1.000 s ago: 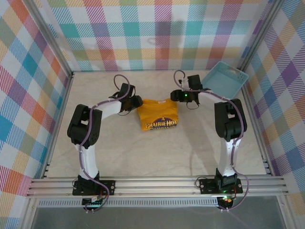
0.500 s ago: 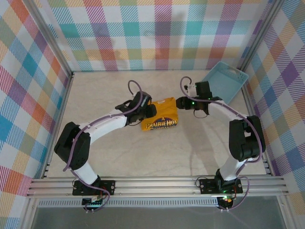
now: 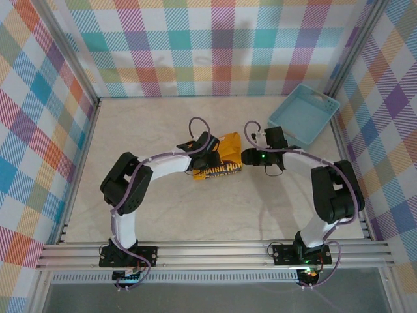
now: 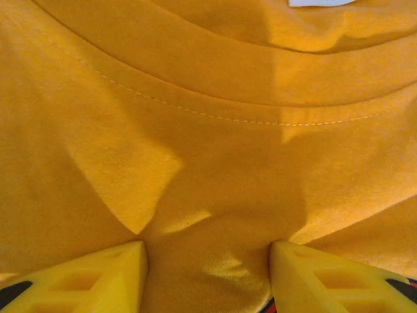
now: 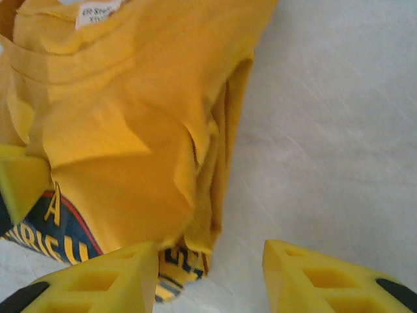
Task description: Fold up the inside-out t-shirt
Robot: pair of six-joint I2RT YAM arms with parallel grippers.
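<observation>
Rails and the two arm bases line the near edge of the pale table [image 3: 163, 202], and both arms bend inward toward its middle. There the inside-out t-shirt [image 3: 228, 147] lies as a small folded bundle, roughly midway between the side walls and a little beyond the table's centre. Mustard-orange cloth is on top, and a dark arched strip of yellow lettering [image 3: 220, 172] shows along its near edge. The left gripper [image 4: 208, 280] is down on the bundle's left part. Its jaws stand apart, with plain orange cloth puckered up in the gap between the yellow fingers [image 4: 85, 277], and a stitched neck seam [image 4: 215, 114] curves across just beyond them. The right gripper [image 5: 212, 277] sits low over the table just beside the bundle's right edge. Its jaws are also apart and hold nothing: bare table shows in most of the gap, and the layered edge of the shirt lies just beside one finger. From that wrist a white size label [image 5: 98, 12] shows at the shirt's far end. Further back, near the far right corner, a light blue basket [image 3: 303, 116] sits at an angle, well apart from the shirt. Checked walls [image 3: 195, 45] in many colours close the table on three sides.
</observation>
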